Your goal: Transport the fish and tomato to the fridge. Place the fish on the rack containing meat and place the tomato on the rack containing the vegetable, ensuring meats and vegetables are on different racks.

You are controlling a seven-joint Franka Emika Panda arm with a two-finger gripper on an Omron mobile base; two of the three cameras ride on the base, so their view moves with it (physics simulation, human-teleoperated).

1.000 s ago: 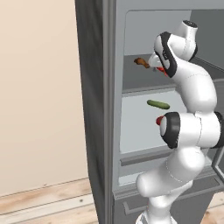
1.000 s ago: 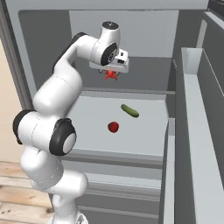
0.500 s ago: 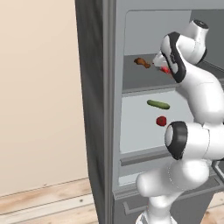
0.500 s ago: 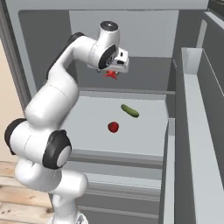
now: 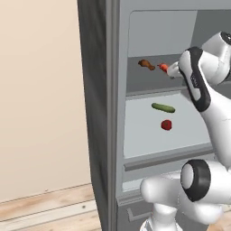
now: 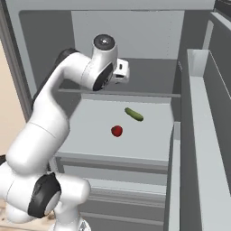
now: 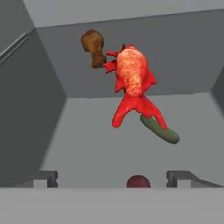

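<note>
The fridge (image 5: 97, 113) stands open, with the arm (image 6: 49, 117) reaching into it at the height of the upper rack (image 5: 153, 79). On that rack lies the fish (image 7: 131, 76), red and orange, its tail hanging over the rack's front edge in the hand view. Just beside it, further back and to the left in that view, sits the brown meat (image 7: 93, 46), a drumstick. In the left base view the meat (image 5: 145, 64) and the fish (image 5: 164, 67) lie close together on the dark upper rack, the fish right at the arm's hand.

On the lower rack (image 6: 149, 140), pale and flat, lie the tomato (image 6: 117, 131) and the cucumber (image 6: 134, 114), near each other but apart. The cucumber lies further in and at a slant; the tomato sits nearer the front. The left base view shows the same pair, the cucumber (image 5: 163, 108) above the tomato (image 5: 166, 125).

The jaws stand wide apart and hold nothing: in the hand view the two finger tips (image 7: 181, 176) rise at the bottom, far to either side, with the fish lying free beyond them. The gripper (image 7: 111, 178) points into the fridge, at both racks.
</note>
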